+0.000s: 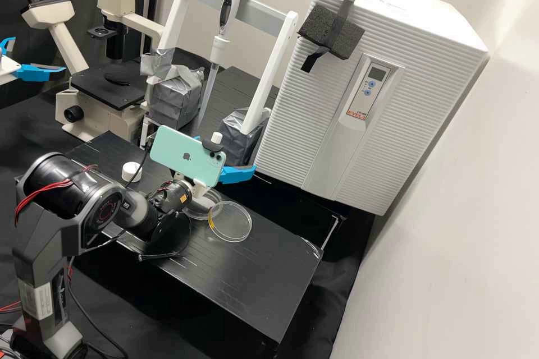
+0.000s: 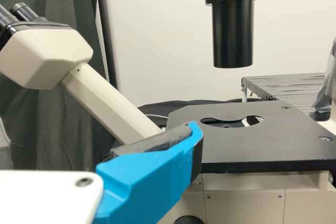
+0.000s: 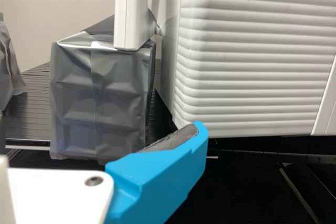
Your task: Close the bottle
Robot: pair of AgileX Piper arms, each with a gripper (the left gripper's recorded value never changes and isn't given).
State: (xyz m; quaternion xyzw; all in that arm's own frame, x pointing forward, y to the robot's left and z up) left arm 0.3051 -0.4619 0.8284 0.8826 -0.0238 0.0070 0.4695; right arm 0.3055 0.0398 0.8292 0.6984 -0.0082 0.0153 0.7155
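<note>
A small white cap [image 1: 131, 170] lies on the black bench [image 1: 258, 275], to the left of my right arm's wrist. A clear round glass vessel [image 1: 203, 202] stands under that wrist, half hidden by a mint phone [image 1: 188, 156] mounted there; I cannot tell whether it is the bottle. My right gripper [image 1: 230, 157] hovers above the bench, open, one blue finger [image 3: 157, 177] showing a bare grey pad. My left gripper [image 1: 31, 56] is at the far left beside the microscope [image 1: 95, 84], open, with nothing against its finger [image 2: 152, 171].
A clear petri dish [image 1: 230, 221] lies right of the glass vessel. A white pipette stand [image 1: 224, 11] on grey taped blocks [image 3: 100, 98] stands behind, with a big white ribbed machine [image 1: 382, 84] to its right. The microscope stage [image 2: 252, 135] lies close ahead of the left finger.
</note>
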